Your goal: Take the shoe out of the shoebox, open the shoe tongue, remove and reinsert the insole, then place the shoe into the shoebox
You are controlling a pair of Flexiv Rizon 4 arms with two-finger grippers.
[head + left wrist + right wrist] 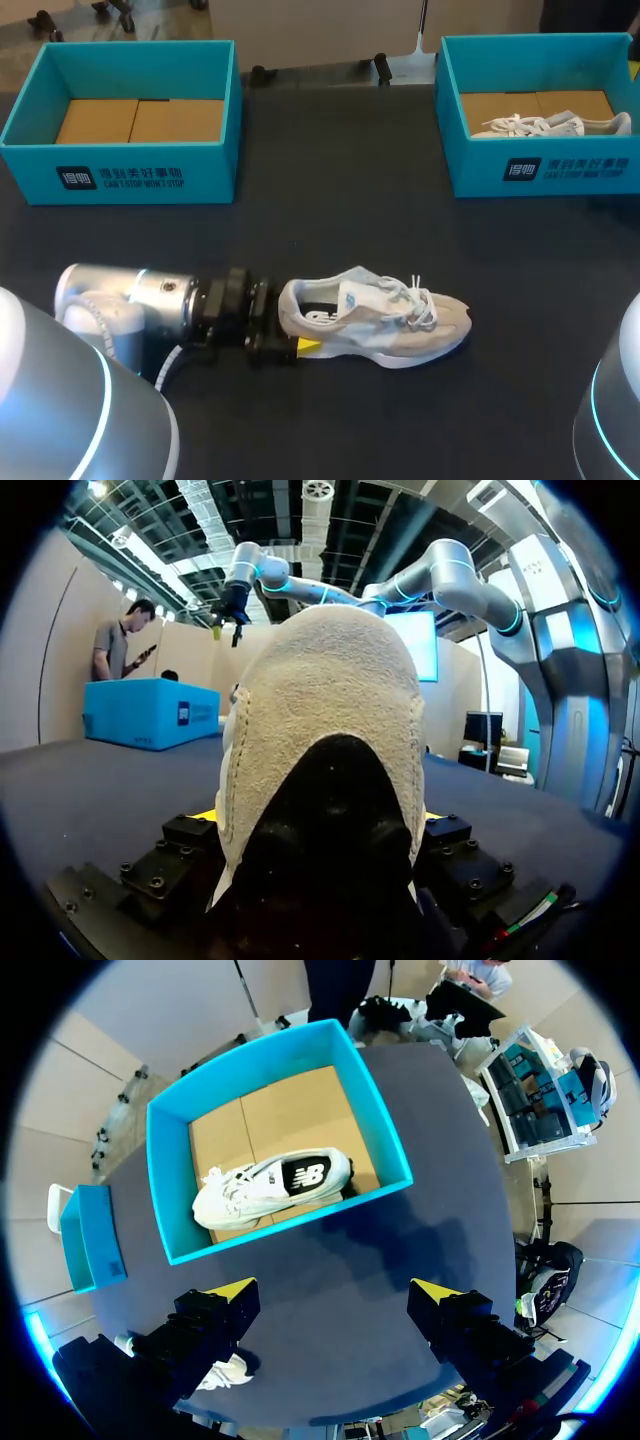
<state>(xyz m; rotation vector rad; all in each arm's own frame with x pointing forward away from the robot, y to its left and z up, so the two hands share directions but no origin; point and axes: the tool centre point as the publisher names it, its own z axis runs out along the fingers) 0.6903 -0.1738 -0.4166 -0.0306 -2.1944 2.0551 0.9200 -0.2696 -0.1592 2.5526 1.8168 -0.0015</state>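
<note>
Shoe [385,320] heel pinched in left gripper [318,815] (right gripper [335,1290] spread) — on table [350,220].

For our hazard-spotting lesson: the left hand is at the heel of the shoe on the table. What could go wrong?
The left hand grips the shoe only by its heel, so lifting might let the toe sag or slip. The right hand hangs open over the second shoe in its box and may grab that one instead.
</note>
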